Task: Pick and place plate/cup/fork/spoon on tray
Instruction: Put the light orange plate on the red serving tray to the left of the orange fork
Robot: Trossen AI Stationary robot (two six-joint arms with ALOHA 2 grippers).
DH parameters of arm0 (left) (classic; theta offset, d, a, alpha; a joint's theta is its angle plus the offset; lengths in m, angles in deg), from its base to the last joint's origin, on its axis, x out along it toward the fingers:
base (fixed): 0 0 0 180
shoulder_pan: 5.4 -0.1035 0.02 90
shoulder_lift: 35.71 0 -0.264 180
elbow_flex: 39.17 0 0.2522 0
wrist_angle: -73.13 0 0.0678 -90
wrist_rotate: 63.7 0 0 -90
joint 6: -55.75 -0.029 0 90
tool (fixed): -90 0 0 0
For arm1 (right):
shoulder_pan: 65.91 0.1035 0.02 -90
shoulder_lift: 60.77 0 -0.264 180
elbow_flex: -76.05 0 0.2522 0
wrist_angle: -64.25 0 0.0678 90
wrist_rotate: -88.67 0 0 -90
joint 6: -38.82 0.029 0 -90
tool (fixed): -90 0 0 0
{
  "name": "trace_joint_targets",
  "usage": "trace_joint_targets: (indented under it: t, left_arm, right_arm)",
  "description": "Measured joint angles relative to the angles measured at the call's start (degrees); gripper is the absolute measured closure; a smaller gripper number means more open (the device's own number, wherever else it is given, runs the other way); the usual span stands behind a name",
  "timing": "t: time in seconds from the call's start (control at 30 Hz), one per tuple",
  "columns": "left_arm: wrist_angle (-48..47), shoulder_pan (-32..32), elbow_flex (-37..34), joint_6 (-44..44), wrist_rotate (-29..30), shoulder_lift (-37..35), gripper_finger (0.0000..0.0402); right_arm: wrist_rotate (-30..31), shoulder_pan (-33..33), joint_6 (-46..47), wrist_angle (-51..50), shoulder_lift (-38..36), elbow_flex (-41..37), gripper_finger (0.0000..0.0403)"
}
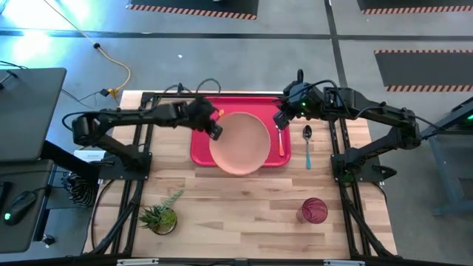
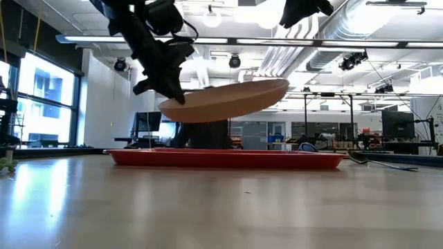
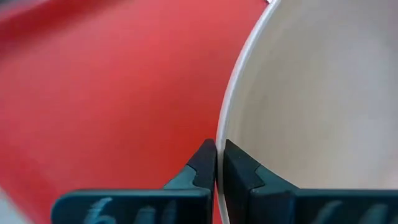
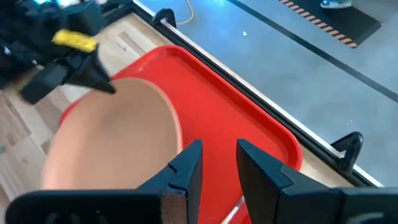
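Observation:
The salmon-pink plate (image 1: 239,142) hangs tilted over the red tray (image 1: 199,148), with my left gripper (image 1: 214,131) shut on its left rim. In the low view the plate (image 2: 228,100) is clear of the tray (image 2: 221,158). The fork (image 1: 281,140) lies on the tray's right part, by its orange handle. The spoon (image 1: 307,144) lies on the table just right of the tray. The dark-red cup (image 1: 314,210) stands at the near right. My right gripper (image 4: 217,162) hovers open over the tray's far right corner, with nothing between its fingers. My left gripper pinches the plate's rim (image 3: 221,134) on the plate's left side, one finger on the inner face and one on the outer. The fingers come from the table's left, slanting down. The plate is lifted clear of the tray, its held edge lower than its free right edge (image 2: 280,84).
A small potted plant (image 1: 161,216) stands at the near left of the wooden table (image 1: 244,214). Black frame rails run along the table's left and right sides.

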Motion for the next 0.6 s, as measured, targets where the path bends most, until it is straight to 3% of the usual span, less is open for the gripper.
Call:
trace_joint_targets:
  t: [0.23, 0.6]
  left_arm:
    - [-7.03, -8.42, 7.62, -9.83, -1.85, 1.91, 0.0397]
    - [-8.03, -17.61, 9.12, -11.83, -7.48, 7.73, 0.0397]
  right_arm:
    - [0.02, -0.96, 2.49, 0.30, 0.00, 0.00, 0.0316]
    - [0.05, -2.54, 5.55, 0.27, 0.00, 0.00, 0.0316]
